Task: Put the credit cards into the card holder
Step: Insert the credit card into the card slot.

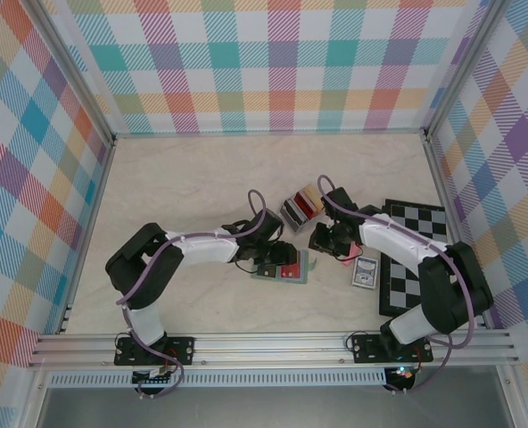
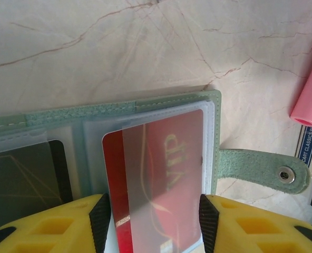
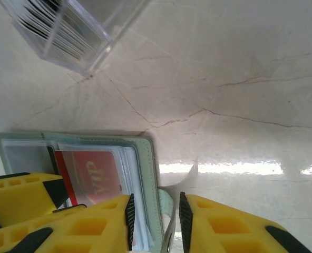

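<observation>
The sage-green card holder [image 1: 266, 273] lies open on the table between the two arms. A red credit card [image 2: 166, 168] sits mostly inside its clear right sleeve, a strip still showing at the spine side. A dark card [image 2: 24, 176] fills the left sleeve. My left gripper [image 2: 154, 199] is open directly over the red card [image 3: 95, 174], its fingertips at the card's two long edges. At the holder's outer edge [image 3: 148, 158], my right gripper [image 3: 155, 197] is open, the cover edge and snap strap [image 2: 261, 168] below its pads. More cards stand in a clear rack [image 1: 301, 207].
A pink stick [image 2: 310, 95] and a blue playing-card box [image 1: 365, 272] lie just right of the holder. A chessboard [image 1: 416, 259] covers the right side. The rack [image 3: 71, 26] stands close behind the grippers. Plaid walls enclose the table.
</observation>
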